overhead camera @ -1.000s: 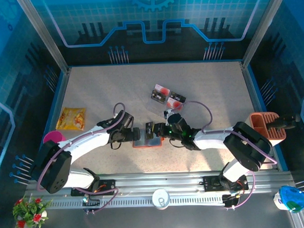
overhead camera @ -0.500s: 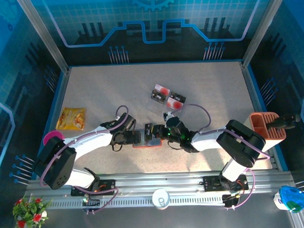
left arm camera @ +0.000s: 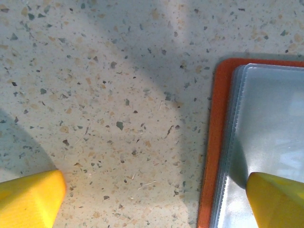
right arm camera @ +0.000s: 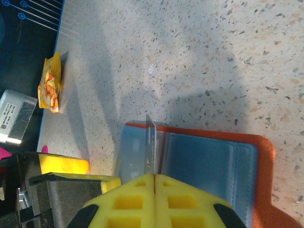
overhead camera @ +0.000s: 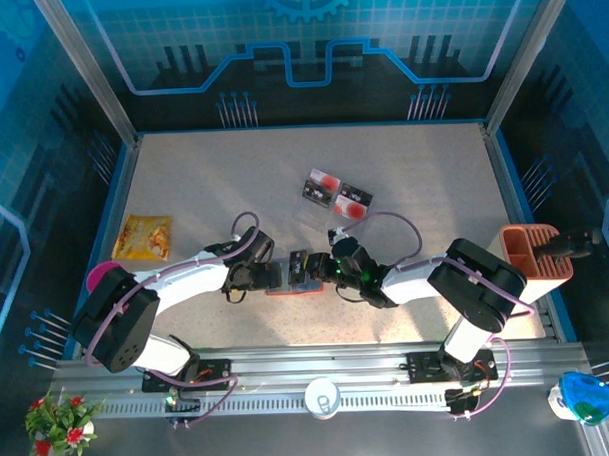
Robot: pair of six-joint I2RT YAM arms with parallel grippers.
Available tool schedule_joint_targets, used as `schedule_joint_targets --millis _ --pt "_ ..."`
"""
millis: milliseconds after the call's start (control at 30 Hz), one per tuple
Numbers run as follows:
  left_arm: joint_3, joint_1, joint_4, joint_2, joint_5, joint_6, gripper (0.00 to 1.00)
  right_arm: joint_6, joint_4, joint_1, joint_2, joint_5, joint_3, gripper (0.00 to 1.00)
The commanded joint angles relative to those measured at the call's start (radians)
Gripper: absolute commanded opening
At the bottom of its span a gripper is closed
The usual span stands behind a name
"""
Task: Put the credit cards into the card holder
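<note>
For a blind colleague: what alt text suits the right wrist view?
The right arm's yellow end effector, shut, holds a thin card edge-on over an open orange-red folding wallet with grey-blue pockets on a speckled table. A yellow snack packet lies far left.

card holder (left arm camera: pixel 214 142) cut by the left wrist view's right and bottom edges, partly behind the fingers (left arm camera: pixel 278 202)

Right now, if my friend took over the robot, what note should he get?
Left gripper: open, one finger over the card holder, which lies open on the table.
Right gripper: shut on a thin card held edge-on above the holder's pockets.
Done: no card seen fully in a pocket.
Left: slide this card in, then fetch the four credit cards lying farther back.
</note>
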Motion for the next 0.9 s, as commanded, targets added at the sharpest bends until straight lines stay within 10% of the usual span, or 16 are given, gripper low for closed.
schedule_joint_targets --millis 0,867 --pt "-0.017 -0.009 -0.037 0.025 -0.007 -0.029 0.99 0.014 0.003 0.017 0.014 0.023 -0.006 0.00" --pt "-0.019 -0.015 -0.026 0.038 -0.005 -0.031 0.99 0.074 -0.105 0.064 0.006 0.060 -0.006 0.00"
